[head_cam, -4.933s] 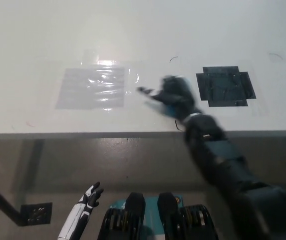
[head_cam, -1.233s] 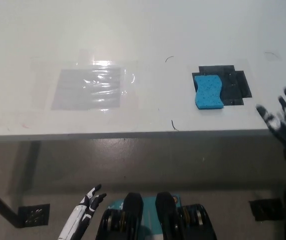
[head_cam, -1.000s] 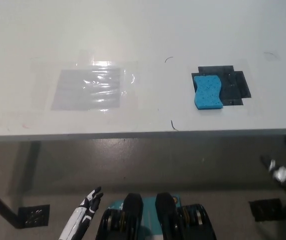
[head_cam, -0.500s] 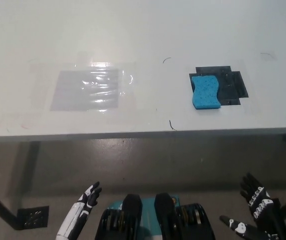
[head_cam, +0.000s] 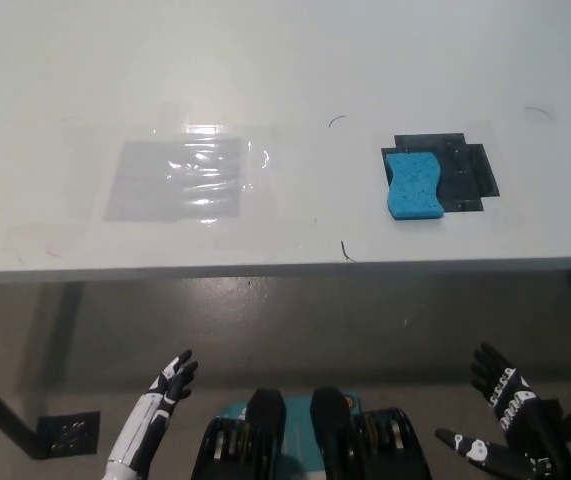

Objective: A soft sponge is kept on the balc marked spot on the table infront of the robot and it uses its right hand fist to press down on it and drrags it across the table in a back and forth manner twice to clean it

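1. Right hand, black, seen at bottom right, below the table edge. Fingers spread apart, thumb stuck out to the side; nothing held, nothing touched.
2. Left hand, white w/ dark fingertips, seen at lower left, also below table level, at rest. Fingers extended and only slightly parted; nothing held.
3. Table, white top, front edge running across mid-frame. Both hands well apart from it.
4. Clear plastic sheet noted flat on the tabletop, left of centre, w/ glare on it.
5. Sponge, blue, lying flat on the tabletop right of centre. Nearly all of it overlaps the left part of the black marked spot; remainder of the mark is exposed to the right. Sponge untouched by either hand.
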Available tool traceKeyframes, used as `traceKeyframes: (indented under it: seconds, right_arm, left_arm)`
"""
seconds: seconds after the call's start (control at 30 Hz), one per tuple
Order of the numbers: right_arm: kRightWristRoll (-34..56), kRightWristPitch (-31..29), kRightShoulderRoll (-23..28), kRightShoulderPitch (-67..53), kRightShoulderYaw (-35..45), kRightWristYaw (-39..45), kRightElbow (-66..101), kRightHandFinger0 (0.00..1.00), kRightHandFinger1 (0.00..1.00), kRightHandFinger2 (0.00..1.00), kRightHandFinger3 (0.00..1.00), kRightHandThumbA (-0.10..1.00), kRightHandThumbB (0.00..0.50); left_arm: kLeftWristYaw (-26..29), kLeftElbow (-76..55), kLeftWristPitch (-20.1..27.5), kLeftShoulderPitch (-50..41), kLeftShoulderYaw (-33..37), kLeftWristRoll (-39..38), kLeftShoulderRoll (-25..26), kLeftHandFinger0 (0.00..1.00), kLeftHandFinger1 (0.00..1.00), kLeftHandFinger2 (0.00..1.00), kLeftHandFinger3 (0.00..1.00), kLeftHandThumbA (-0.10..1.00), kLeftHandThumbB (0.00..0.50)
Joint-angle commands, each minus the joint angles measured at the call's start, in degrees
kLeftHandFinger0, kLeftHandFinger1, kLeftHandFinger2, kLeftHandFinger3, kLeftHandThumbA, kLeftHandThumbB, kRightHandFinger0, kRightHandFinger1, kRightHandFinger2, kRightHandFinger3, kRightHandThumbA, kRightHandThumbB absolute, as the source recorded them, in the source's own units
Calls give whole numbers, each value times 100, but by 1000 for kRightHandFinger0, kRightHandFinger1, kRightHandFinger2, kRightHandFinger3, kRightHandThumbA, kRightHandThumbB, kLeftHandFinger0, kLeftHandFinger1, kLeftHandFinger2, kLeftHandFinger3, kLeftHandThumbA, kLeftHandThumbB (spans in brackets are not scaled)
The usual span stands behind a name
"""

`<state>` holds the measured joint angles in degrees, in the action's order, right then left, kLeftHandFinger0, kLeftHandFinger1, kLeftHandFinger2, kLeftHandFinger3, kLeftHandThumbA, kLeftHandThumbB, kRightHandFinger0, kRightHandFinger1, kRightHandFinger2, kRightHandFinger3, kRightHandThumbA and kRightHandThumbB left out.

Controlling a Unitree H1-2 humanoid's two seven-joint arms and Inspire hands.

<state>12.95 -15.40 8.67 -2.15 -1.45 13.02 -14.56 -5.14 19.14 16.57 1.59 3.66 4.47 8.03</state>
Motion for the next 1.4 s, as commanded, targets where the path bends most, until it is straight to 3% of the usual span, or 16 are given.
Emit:
traceKeyframes:
  seconds: [0.0,0.13,0.47,0.53,0.97,1.37]
  right_arm:
    - [139,-203,62,83,51,244,36,1000,1000,1000,1000,1000,209]
    - [108,-155,59,110,72,243,69,1000,1000,1000,1000,1000,205]
    - [3,-85,66,115,65,195,122,1000,1000,1000,1000,1000,166]
    - [-13,-76,68,115,58,193,127,1000,1000,1000,1000,1000,141]
    - [-251,-205,102,207,5,176,-10,1000,1000,1000,1000,1000,40]
    - [-427,-331,157,253,-85,222,-140,1000,1000,1000,1000,1000,15]
  left_arm:
    - [-68,-235,92,92,-48,-167,5,1000,1000,1000,1000,1000,179]
    - [-75,-249,108,113,-54,-180,15,1000,1000,1000,1000,1000,145]
    - [-66,-272,-8,91,-70,-141,13,1000,1000,1000,1000,1000,160]
    - [-63,-239,62,100,-77,-150,7,1000,1000,1000,1000,1000,138]
    - [-14,-297,-111,146,-78,-53,-4,1000,1000,1000,1000,1000,151]
    - [61,-261,-76,123,-61,102,-10,1000,1000,1000,1000,1000,139]
